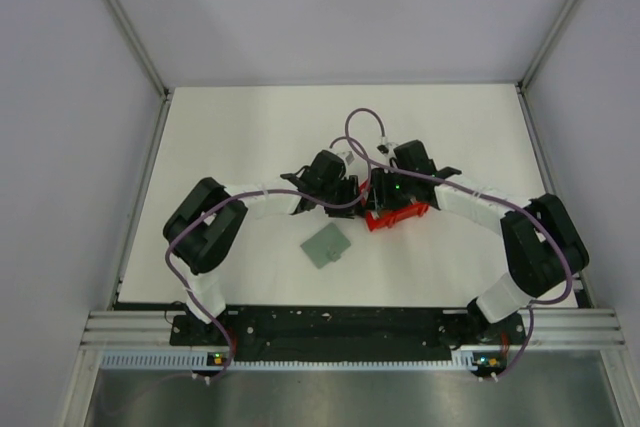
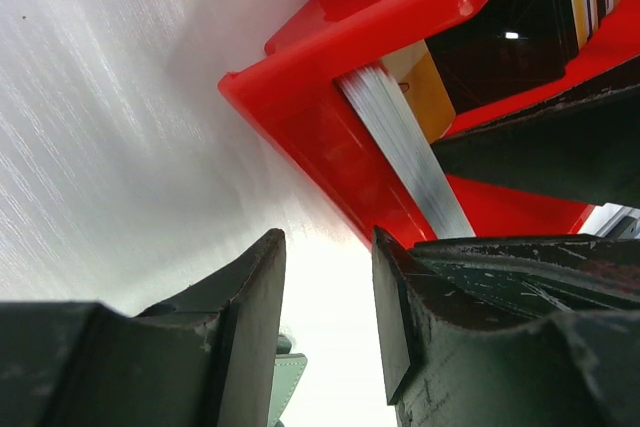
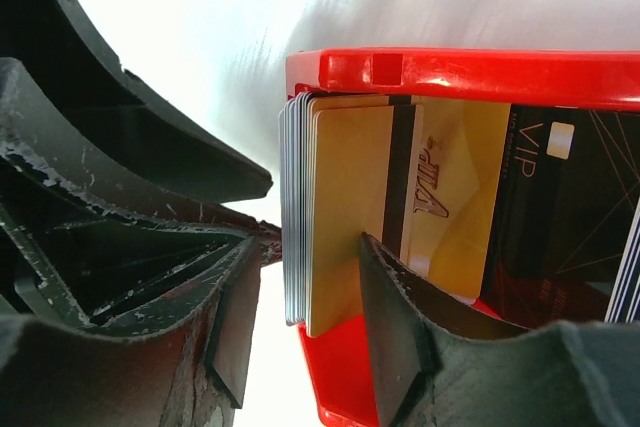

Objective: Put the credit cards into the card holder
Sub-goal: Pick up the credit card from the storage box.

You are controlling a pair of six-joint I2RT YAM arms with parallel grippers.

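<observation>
Because the cards (image 3: 345,197) stand on edge, packed as a stack against one end of the red bin (image 3: 470,72), the right claw (image 3: 310,247) is set over that end with its jaws apart. One finger is outboard of the stack and the other is in front of the tan card that faces it. A gap shows between the outboard finger and the stack, so nothing is clamped. The step in hand is judged to be closing on one card or a few for extraction. Further cards, dark and striped, lean farther along the bin. The left claw (image 2: 327,247) hangs just beside a bin corner, jaws apart and empty, low over the table (image 1: 250,127). It is probably placed there to brace the bin or to await a handover. The holder (image 1: 326,244) lies flat on the table, apparently closed, near the bin on the side toward the arm bases. Caution: the packed stack may lift as one block or drag the light bin with it.
</observation>
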